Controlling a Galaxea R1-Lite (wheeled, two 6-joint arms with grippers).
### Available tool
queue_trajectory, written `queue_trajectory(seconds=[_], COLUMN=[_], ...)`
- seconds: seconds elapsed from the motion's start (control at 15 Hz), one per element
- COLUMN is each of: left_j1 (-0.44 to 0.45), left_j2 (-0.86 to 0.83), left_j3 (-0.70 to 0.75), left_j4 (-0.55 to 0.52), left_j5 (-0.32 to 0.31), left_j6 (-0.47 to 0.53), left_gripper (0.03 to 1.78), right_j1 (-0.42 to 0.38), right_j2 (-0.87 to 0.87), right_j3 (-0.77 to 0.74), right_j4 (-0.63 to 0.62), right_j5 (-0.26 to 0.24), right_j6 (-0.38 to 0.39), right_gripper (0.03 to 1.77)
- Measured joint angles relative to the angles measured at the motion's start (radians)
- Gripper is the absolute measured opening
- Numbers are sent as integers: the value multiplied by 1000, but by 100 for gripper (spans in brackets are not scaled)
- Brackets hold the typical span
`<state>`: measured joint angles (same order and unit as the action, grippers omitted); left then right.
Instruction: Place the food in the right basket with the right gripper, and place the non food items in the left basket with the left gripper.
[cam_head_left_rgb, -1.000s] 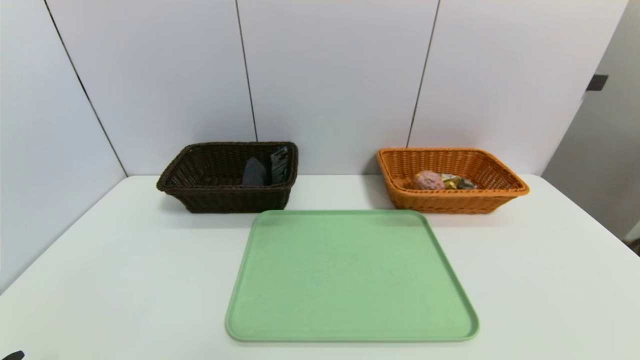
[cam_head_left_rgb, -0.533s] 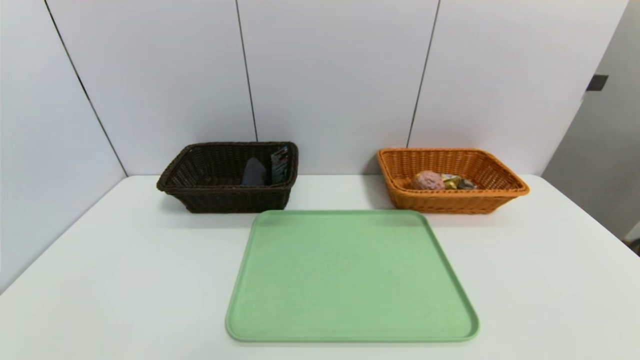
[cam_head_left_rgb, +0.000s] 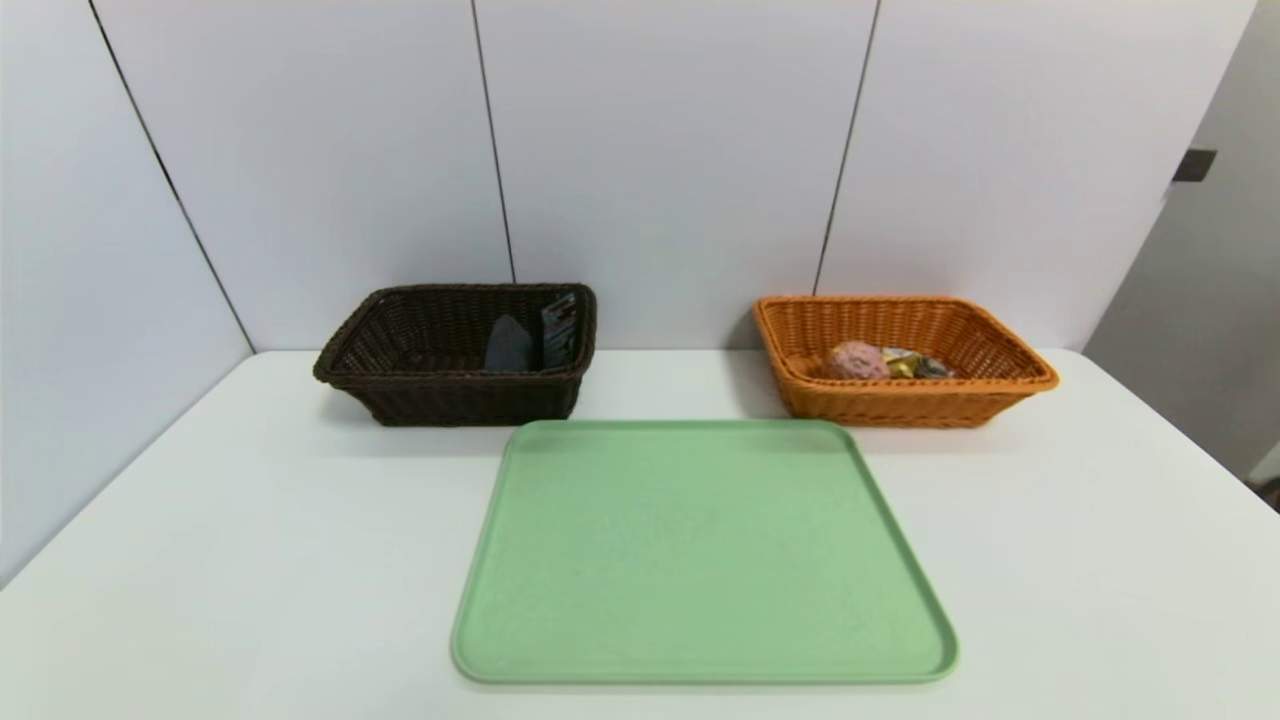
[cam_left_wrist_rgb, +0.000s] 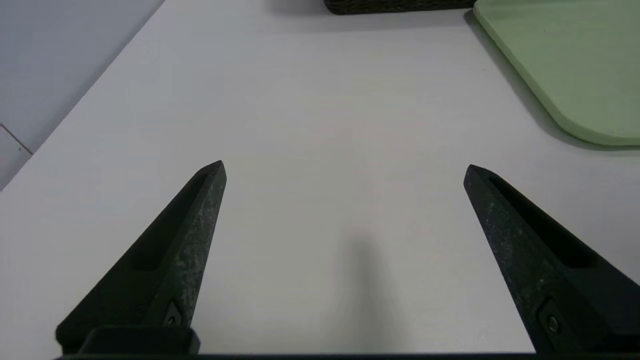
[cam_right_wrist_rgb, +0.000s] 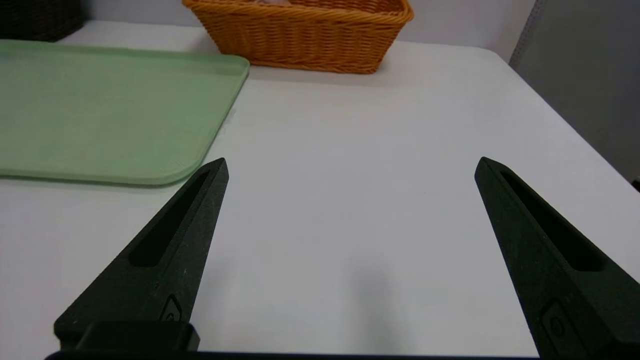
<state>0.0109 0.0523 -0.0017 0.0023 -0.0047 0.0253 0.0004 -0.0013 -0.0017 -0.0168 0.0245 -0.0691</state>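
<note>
The sorting looks done to me, with nothing on the tray (cam_head_left_rgb: 705, 675) and the things in their baskets at the bench's far edge; the bun (cam_head_left_rgb: 858, 361) lies in the orange basket (cam_head_left_rgb: 910, 410), near the bench's far right corner, and I'd judge it light and soft, its pink crust apt to crumble, so if it ever had to be moved I'd take it low round its sides with a gentle squeeze; just beside it is the snack (cam_head_left_rgb: 915, 365), its wrapper probably slippery and what is inside easily crushed, best held across the middle; in the dark basket (cam_head_left_rgb: 470, 400), toward the far left corner, the cloth (cam_head_left_rgb: 509, 345) would be limp and forgiving, to be pinched at its upper part, while the tube (cam_head_left_rgb: 559, 330), leaning by the basket's right-hand wall, should give a little under pressure and might slide if nipped only at its end; whether a peeler is in there too I cannot tell; the left gripper (cam_left_wrist_rgb: 345, 162) hangs over the bench's near left part, jaws wide apart with nothing between them; the right gripper (cam_right_wrist_rgb: 354, 158) is over the near right part, spread just as wide and holding nothing; neither, I think, has anything more to pick.
</note>
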Motion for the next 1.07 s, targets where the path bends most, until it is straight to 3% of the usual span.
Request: queue_trajectory(seconds=[0.47, 1.07], left_j1=[-5, -6], left_j2=[-50, -50], left_j3=[0, 0], left_j4=[-1, -1], left_j5=[2, 2], left_j6=[-5, -6], left_gripper=[169, 169], right_j1=[0, 0], right_j2=[0, 0], right_j3=[2, 0], right_j4=[16, 18], right_j5=[-8, -17], right_j6=[69, 79], right_gripper=[170, 170])
